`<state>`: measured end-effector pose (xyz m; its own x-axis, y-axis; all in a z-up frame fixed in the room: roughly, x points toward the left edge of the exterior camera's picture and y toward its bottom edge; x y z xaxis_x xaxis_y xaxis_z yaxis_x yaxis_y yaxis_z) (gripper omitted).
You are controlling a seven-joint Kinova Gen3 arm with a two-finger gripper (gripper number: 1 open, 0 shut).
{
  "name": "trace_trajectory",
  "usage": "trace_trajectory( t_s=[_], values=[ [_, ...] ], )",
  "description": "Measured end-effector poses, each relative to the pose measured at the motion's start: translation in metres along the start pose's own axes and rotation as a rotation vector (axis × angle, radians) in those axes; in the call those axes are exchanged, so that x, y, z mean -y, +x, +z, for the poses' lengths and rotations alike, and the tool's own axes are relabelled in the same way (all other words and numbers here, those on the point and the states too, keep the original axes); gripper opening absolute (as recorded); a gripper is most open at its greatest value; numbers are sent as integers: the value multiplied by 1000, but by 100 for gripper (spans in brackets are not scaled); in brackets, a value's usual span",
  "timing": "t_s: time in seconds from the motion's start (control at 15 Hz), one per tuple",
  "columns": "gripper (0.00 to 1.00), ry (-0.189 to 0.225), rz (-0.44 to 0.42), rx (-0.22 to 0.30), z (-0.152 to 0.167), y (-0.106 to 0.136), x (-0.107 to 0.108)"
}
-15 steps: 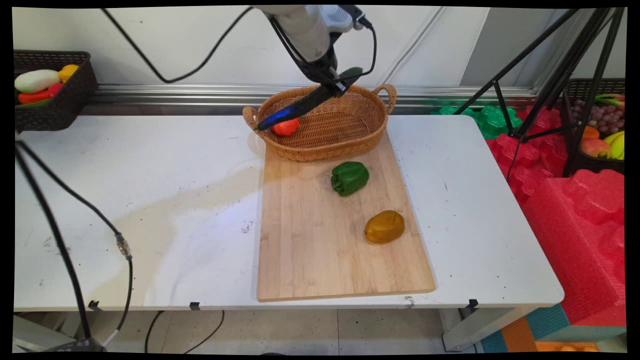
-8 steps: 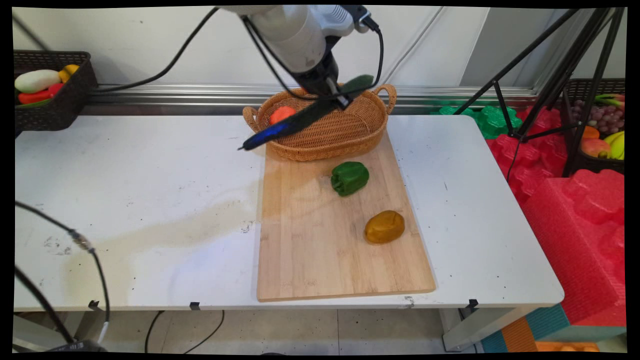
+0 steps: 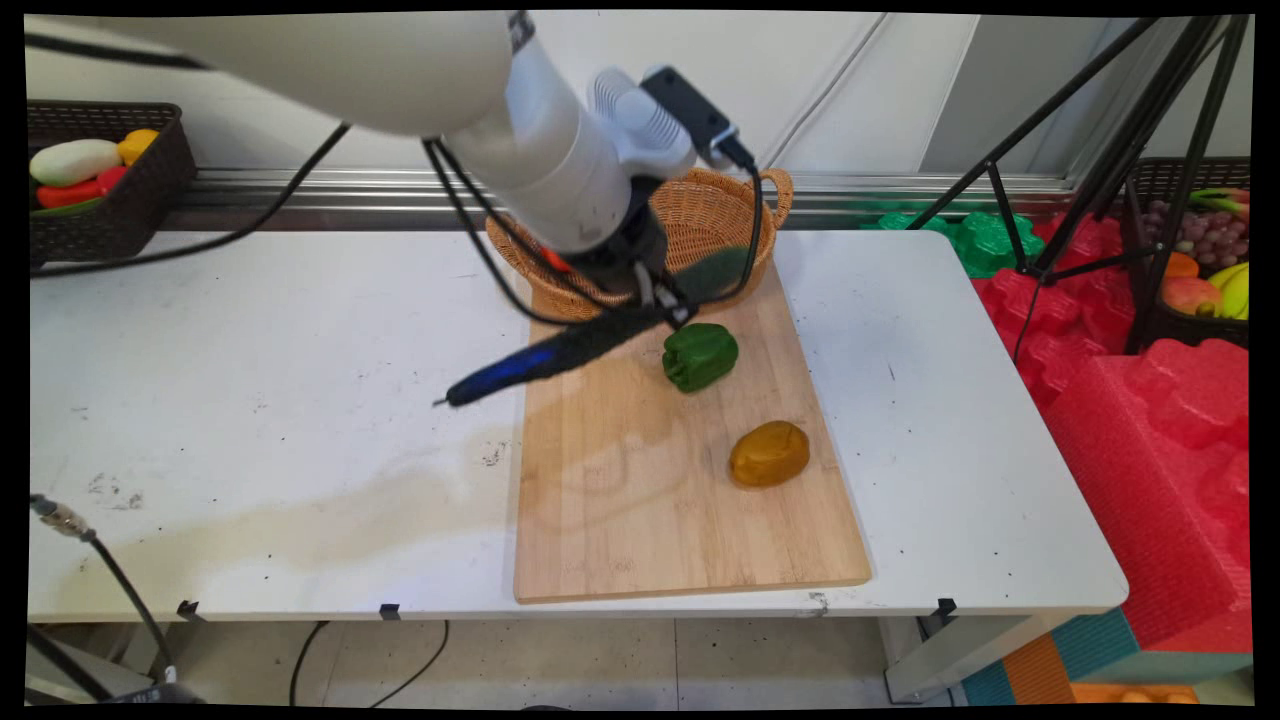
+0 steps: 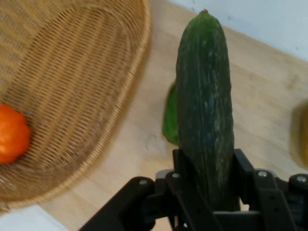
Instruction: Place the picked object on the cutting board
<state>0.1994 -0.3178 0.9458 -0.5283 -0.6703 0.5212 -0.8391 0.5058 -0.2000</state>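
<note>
My gripper is shut on a long dark green cucumber, which slants out to the left above the far left part of the wooden cutting board. The hand view shows the cucumber clamped in the gripper. Just to the right on the board lies a green bell pepper, seen as a sliver behind the cucumber. A woven basket stands behind the hand, with an orange-red tomato inside it. A yellow-brown vegetable lies nearer on the board.
A dark basket of vegetables sits at the table's far left. A black tripod, a crate of fruit and red foam blocks stand off the table's right side. Black cables hang at the near left.
The arm has come toward the near side, carrying the cucumber from over the basket to above the board's far left part. The peppers have not moved.
</note>
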Motion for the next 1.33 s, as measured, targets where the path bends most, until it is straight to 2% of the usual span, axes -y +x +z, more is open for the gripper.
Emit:
trace_trajectory(
  t_s=[0.2, 0.53, 1.33],
  values=[
    [0, -19, -7, 16, 6, -17, -12],
    [0, -39, 12, 19, 27, -30, -22],
    [0, -109, 105, 19, 109, -24, -33]
  ],
)
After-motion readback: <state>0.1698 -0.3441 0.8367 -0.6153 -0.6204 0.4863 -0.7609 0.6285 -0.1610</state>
